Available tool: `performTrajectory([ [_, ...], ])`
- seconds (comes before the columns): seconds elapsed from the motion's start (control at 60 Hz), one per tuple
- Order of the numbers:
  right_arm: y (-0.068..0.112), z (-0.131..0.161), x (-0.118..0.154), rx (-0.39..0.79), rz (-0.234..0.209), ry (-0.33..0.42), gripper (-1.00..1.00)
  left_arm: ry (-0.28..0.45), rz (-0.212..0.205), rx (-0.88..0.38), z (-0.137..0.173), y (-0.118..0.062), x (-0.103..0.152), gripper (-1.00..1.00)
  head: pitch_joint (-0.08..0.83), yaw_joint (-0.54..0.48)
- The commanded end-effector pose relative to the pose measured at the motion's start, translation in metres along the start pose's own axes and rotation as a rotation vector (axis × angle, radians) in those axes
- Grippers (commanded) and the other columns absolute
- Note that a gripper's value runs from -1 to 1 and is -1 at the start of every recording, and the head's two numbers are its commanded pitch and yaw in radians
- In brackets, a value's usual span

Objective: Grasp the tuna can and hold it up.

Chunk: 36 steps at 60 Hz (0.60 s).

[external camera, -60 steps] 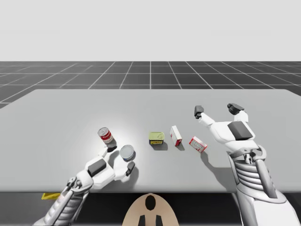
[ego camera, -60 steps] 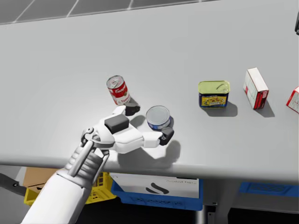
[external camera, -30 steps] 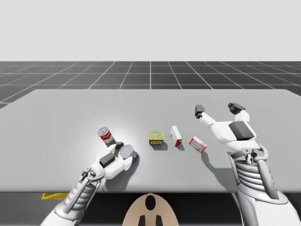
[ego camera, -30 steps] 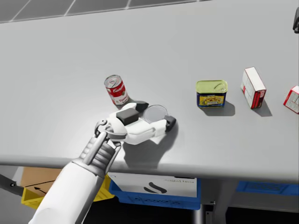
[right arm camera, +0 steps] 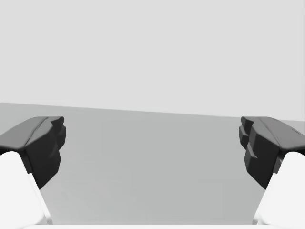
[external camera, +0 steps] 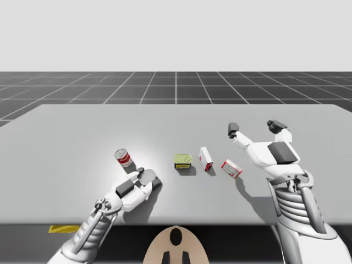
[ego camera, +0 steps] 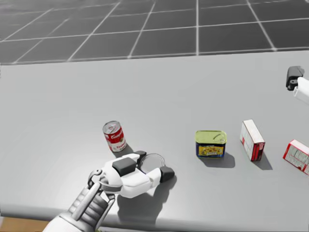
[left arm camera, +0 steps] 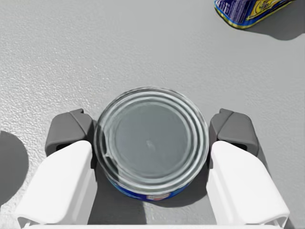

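Grey table (external camera: 66, 137): left gripper (left arm camera: 152, 129) pinching flat silver-lidded blue tuna can (left arm camera: 151, 143) by sides; squeezing firmly, lifting vertically advised; right gripper (external camera: 254, 127) hovering spread.

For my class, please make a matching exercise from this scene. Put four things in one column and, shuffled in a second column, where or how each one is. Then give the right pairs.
Things
1. tuna can
2. red can
3. yellow-topped rectangular can
4. right gripper

Places or states
A. open, held above the table, holding nothing
B. lying flat between the fingers of the left gripper
C. standing upright just beyond the left gripper
D. on the table between the red can and the upright white-and-red box

Pairs: 1-B, 2-C, 3-D, 4-A
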Motion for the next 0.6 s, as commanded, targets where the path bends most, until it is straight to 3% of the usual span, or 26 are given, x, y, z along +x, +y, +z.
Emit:
performTrajectory([
  [0.017, 0.001, 0.000, -0.001, 0.000, 0.002, 0.003, -1.00, 0.028, 0.007, -0.024, 0.000, -0.007, -0.008, 1.00, 0.460, 0.19],
  [0.233, 0.000, 0.000, -0.001, 0.002, -0.003, -0.001, -1.00, 0.025, 0.009, -0.023, 0.005, -0.008, -0.001, 1.00, 0.359, 0.19],
  [0.367, -0.002, -0.001, -0.002, 0.002, -0.002, 0.000, -1.00, -0.002, 0.039, -0.034, 0.020, -0.001, 0.021, 1.00, 0.334, 0.19],
  [0.6, -0.005, -0.004, -0.006, 0.007, -0.028, 0.018, -1.00, -0.123, -0.027, 0.003, 0.068, 0.007, 0.083, 1.00, 0.318, 0.19],
])
